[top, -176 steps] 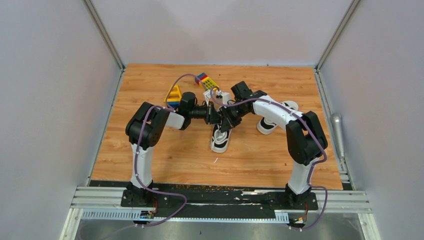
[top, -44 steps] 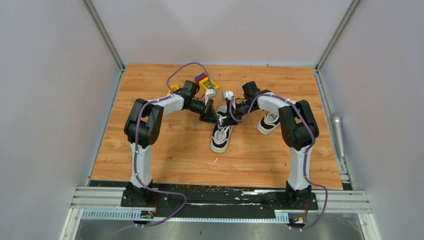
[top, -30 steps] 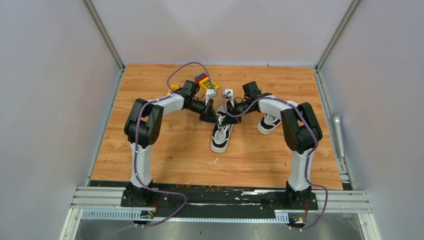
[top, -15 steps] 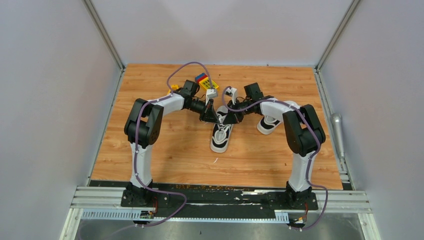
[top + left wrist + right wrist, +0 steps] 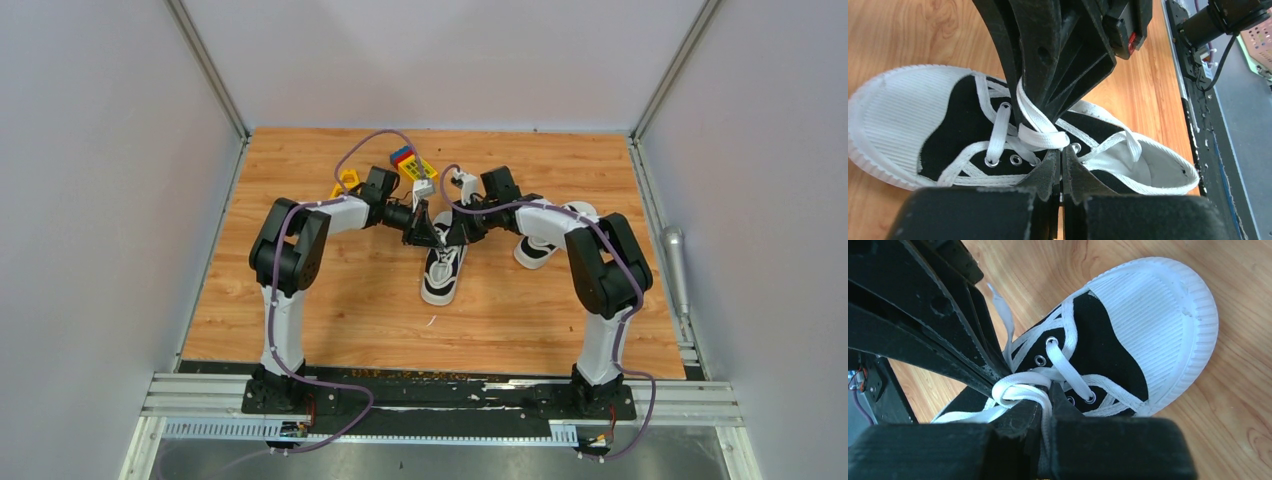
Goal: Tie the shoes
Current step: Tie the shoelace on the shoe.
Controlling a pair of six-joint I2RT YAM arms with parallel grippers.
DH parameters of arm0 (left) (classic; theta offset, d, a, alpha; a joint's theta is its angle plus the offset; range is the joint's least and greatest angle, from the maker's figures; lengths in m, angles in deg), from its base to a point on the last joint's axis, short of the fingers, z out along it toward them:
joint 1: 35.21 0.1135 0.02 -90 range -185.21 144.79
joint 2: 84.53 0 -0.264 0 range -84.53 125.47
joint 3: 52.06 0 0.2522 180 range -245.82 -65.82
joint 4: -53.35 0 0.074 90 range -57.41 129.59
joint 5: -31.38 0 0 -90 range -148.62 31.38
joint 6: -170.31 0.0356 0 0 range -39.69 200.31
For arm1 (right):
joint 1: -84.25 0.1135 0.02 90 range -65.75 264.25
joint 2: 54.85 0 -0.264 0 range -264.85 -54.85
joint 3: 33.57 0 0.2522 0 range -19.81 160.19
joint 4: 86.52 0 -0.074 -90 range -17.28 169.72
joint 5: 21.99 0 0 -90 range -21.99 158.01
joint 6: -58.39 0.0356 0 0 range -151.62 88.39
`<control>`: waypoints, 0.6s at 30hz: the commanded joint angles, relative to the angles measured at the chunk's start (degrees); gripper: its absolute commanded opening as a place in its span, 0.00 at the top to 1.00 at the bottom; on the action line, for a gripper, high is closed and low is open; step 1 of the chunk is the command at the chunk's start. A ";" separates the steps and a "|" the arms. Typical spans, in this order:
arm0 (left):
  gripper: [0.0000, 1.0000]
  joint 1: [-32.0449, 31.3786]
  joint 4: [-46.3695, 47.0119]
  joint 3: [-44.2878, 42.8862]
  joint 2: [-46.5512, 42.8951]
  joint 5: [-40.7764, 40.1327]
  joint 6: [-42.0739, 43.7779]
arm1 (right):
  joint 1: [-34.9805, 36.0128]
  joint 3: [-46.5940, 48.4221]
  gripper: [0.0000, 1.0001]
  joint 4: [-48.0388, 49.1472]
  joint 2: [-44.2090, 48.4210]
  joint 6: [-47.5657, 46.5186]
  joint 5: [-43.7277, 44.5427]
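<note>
A black canvas shoe (image 5: 441,274) with a white toe cap lies mid-table, toe away from the arms' bases. My left gripper (image 5: 436,238) and right gripper (image 5: 452,236) meet tip to tip over its laces. In the left wrist view the left gripper (image 5: 1062,156) is shut, with a white lace loop (image 5: 1044,136) pinched at its tips above the shoe (image 5: 903,112). In the right wrist view the right gripper (image 5: 1046,401) is shut on a lace (image 5: 1018,390) that runs down between its fingers, above the shoe (image 5: 1158,320). The second shoe (image 5: 537,248) lies to the right, partly behind the right arm.
Colourful toy blocks (image 5: 412,160) and a yellow block (image 5: 347,182) sit behind the left arm. A grey metal cylinder (image 5: 675,262) lies outside the right rail. A small white scrap (image 5: 431,321) is on the wood in front of the shoe.
Both wrists have shifted slightly. The grippers stay shut at the laces over the middle shoe, and the shoes have not moved.
</note>
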State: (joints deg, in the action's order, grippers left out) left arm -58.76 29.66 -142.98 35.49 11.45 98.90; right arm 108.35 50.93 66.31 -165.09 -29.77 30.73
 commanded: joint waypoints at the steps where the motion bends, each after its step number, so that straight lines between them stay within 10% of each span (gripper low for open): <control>1: 1.00 -0.27 19.69 4.63 -2.05 -0.25 -17.23 | 0.99 -0.07 1.00 0.75 3.33 4.52 5.34; 18: 1.00 -0.35 43.48 15.45 -4.18 -15.19 -39.31 | 1.32 0.63 0.92 -5.63 6.07 5.71 8.22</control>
State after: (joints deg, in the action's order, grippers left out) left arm -58.96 68.17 -128.21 34.23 2.11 62.74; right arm 109.31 50.82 62.44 -163.14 -24.94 37.48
